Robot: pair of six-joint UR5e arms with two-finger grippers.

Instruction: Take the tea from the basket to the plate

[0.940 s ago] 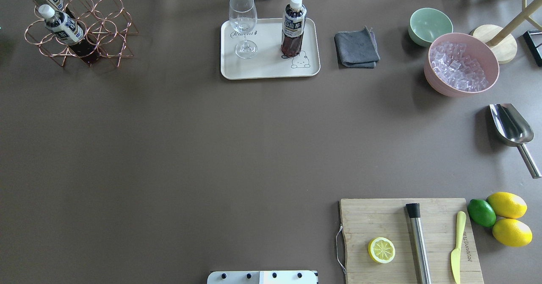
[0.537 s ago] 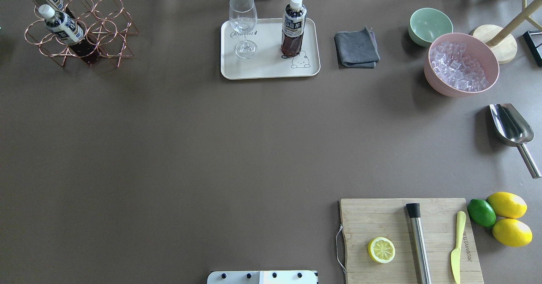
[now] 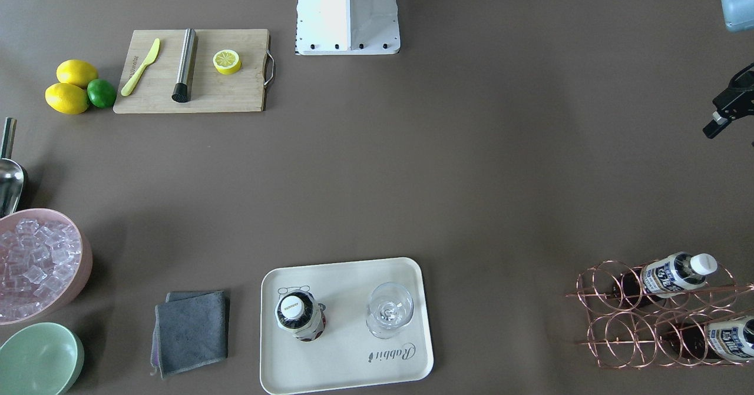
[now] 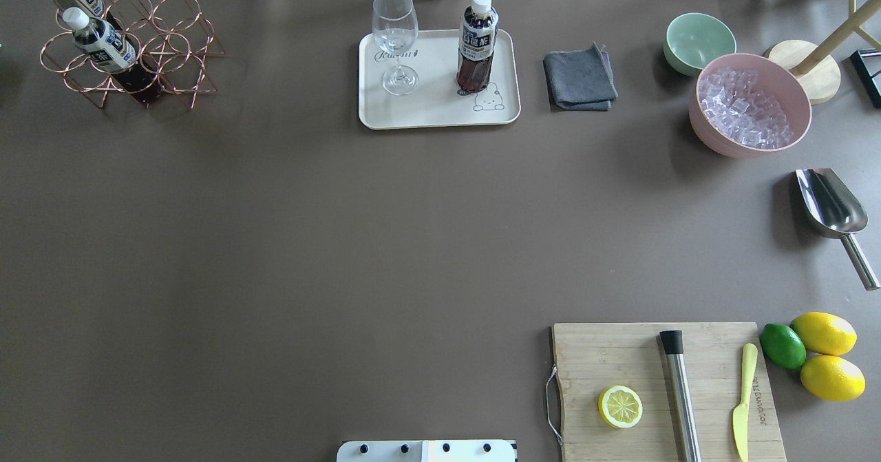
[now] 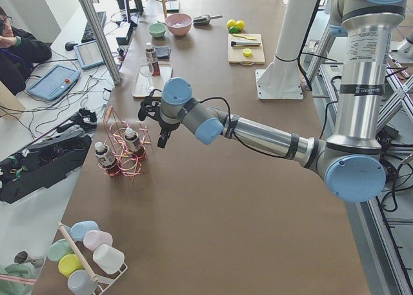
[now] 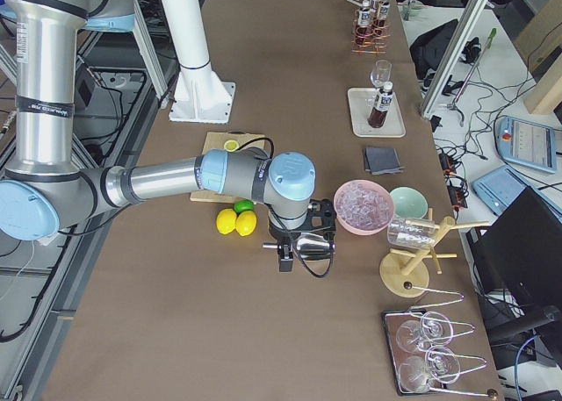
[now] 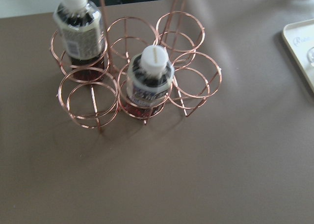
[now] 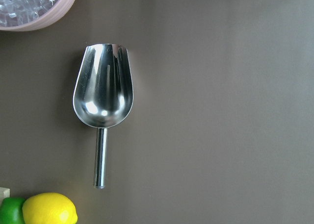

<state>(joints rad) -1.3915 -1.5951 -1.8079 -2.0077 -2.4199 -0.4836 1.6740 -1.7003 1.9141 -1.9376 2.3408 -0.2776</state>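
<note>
One tea bottle (image 4: 477, 42) stands upright on the cream plate (image 4: 433, 100), beside a wine glass (image 4: 396, 42). It also shows in the front view (image 3: 299, 315). Two more tea bottles (image 7: 149, 79) (image 7: 78, 23) sit in the copper wire basket (image 4: 172, 56) at the far left corner. My left gripper (image 5: 161, 139) hovers above the table beside the basket and holds nothing that I can see; it is open. My right gripper (image 6: 285, 259) hangs over the steel scoop (image 8: 103, 87); it is open too.
A grey cloth (image 4: 579, 78), a mint bowl (image 4: 698, 40) and a pink bowl of ice (image 4: 750, 107) stand right of the plate. A cutting board (image 4: 619, 359) with a lemon half, a muddler and a knife lies near right, with lemons and a lime (image 4: 782, 346).
</note>
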